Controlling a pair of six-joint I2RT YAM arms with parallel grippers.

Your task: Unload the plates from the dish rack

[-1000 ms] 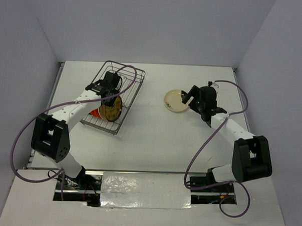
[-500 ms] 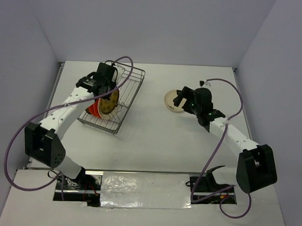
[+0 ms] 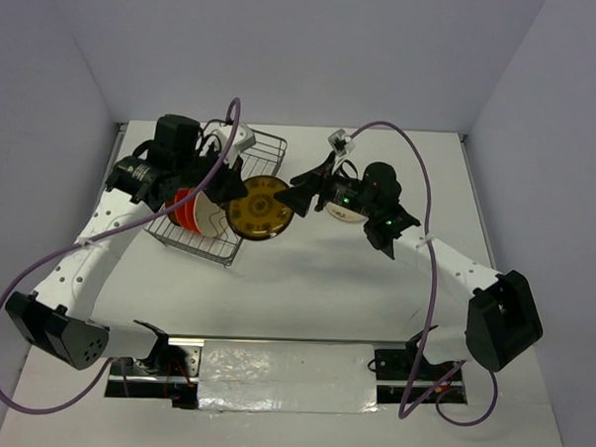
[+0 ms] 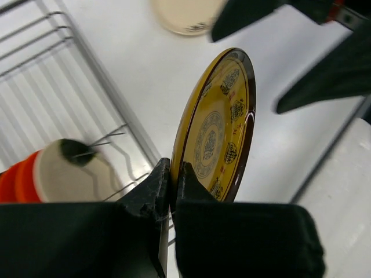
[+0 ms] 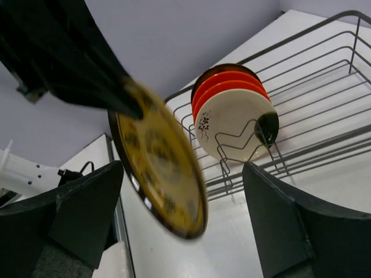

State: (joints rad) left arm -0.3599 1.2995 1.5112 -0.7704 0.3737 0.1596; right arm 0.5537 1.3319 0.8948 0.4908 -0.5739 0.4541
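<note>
White bench (image 3: 305, 283) lay under the gold plate (image 3: 260, 208), held at 3 o'clock of the rack (image 3: 267, 148), rim pinched in the left claw (image 4: 172, 179), while the right claw (image 3: 301, 189) gaped around it; letting go early could drop it.

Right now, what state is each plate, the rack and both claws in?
mustard-gold plate: out of the dish rack, nearly flat in the air
left claw: shut on the mustard-gold plate's rim
right claw: open, straddling that plate
cream plate with dark blotch: upright in the rack
orange-red plates: upright behind it
second cream plate: flat on the table
dish rack: partly loaded
</note>
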